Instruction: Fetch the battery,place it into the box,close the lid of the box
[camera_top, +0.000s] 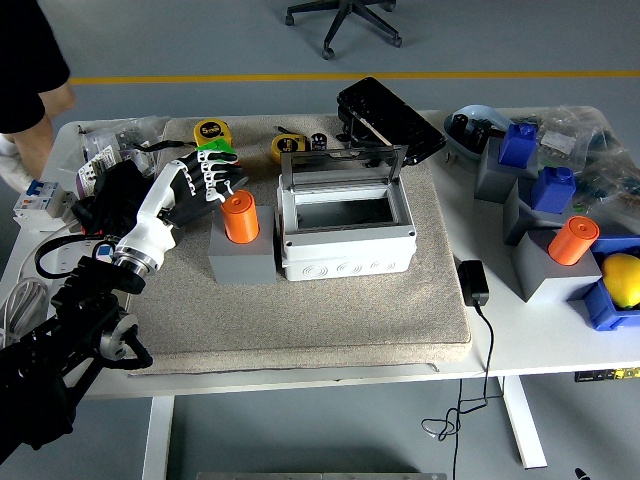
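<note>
An orange cylinder battery (239, 217) stands upright on a grey block (241, 256) on the beige mat. Just right of it sits the white box (345, 228), its lid (343, 165) raised at the back and the inside empty. My left hand (212, 178) reaches in from the lower left; its black-and-white fingers are spread just behind and left of the battery, close to it but not closed around it. My right arm is out of view.
A second orange cylinder (573, 240) stands on a grey block at the right, beside blue parts (519, 144) and a yellow ball (622, 277). Tape measures (211, 131) and a black case (390, 118) lie behind the box. A black adapter (472, 282) lies right of the mat. A person stands at the far left.
</note>
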